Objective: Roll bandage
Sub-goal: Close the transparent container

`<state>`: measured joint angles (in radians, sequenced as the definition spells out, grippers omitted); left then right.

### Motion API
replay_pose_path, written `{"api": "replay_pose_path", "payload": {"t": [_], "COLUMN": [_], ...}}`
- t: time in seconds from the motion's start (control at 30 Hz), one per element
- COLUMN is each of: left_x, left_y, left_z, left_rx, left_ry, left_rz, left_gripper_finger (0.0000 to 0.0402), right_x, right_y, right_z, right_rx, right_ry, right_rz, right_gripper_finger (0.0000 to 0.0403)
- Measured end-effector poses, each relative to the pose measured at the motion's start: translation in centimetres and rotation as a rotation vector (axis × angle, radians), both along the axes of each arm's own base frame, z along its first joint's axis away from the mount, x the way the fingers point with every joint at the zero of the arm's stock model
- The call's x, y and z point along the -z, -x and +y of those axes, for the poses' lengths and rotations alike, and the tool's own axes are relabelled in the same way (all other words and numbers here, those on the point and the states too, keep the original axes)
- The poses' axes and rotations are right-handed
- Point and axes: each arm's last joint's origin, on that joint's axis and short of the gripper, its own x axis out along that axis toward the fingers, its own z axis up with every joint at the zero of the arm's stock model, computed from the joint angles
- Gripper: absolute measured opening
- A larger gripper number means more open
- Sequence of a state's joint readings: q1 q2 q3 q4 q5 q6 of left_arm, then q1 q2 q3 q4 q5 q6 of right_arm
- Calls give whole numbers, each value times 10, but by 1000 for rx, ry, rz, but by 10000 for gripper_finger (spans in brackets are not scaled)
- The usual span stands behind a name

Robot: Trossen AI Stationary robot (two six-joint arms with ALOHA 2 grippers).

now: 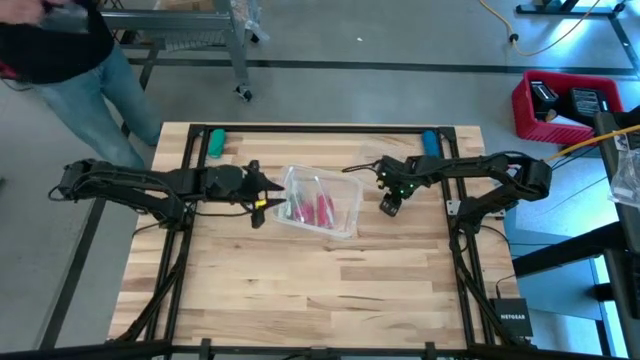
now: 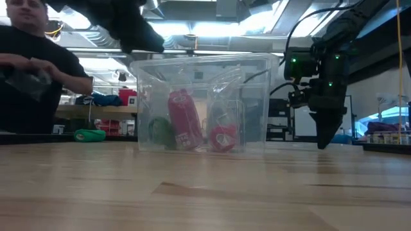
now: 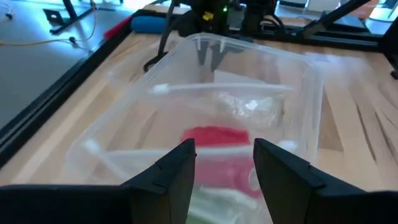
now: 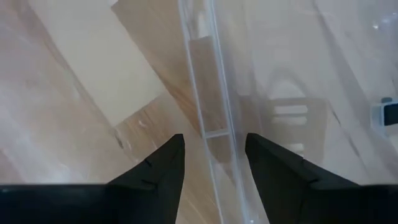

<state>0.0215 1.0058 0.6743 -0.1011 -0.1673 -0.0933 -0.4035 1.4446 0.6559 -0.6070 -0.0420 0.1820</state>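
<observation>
A clear plastic box (image 1: 322, 200) stands at the middle of the table. Inside it lie the red-pink bandage rolls (image 1: 318, 208) (image 2: 183, 119) (image 3: 214, 134), next to crumpled clear plastic (image 3: 249, 106) and something green (image 2: 160, 131). My left gripper (image 1: 262, 200) (image 3: 224, 162) hovers open at the box's left side, slanting down toward it, above its rim. My right gripper (image 1: 390, 205) (image 2: 324, 138) (image 4: 214, 149) points down at the box's right side and is open. In the right wrist view the box's rim (image 4: 205, 93) shows between its fingers.
A person (image 1: 70, 60) (image 2: 32, 70) stands beyond the table's far left corner. A green roll (image 1: 216, 142) and a blue roll (image 1: 430, 142) lie near the far edge. A red bin (image 1: 560, 105) sits off the table at the right. Bare wood spreads toward the near edge.
</observation>
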Motion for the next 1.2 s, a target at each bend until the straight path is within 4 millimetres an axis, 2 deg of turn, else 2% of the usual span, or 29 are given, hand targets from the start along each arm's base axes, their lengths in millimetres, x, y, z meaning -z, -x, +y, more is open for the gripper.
{"api": "replay_pose_path", "payload": {"t": [0.13,0.23,0.4,0.47,0.6,0.73,0.9,1.07,1.2], "left_x": [10,16,-2,-6,-4,2,-6,-22,-30], "left_y": [-14,-17,-14,-14,-12,-3,16,33,41], "left_z": [-8,-16,-24,-26,-29,-30,-25,-23,-22], "left_rx": [32,68,58,63,77,91,-10,-15,-23], "left_ry": [11,5,-30,-32,-39,-75,-102,-89,-78], "left_rz": [18,82,127,119,149,254,262,173,125], "left_gripper_finger": [155,155,155,155,155,155,155,155,155], "right_x": [-1,-9,-51,-62,-79,-74,-65,-59,-51], "right_y": [-1,-2,-5,-3,-5,-19,-39,-61,-82], "right_z": [3,8,24,32,50,78,98,103,95], "right_rx": [19,13,-27,-51,-113,-250,-315,-278,-228], "right_ry": [12,-6,-8,-5,-4,-1,57,123,185], "right_rz": [3,16,-34,-56,-208,-424,-634,-750,-860], "right_gripper_finger": [179,179,179,179,179,179,179,179,179]}}
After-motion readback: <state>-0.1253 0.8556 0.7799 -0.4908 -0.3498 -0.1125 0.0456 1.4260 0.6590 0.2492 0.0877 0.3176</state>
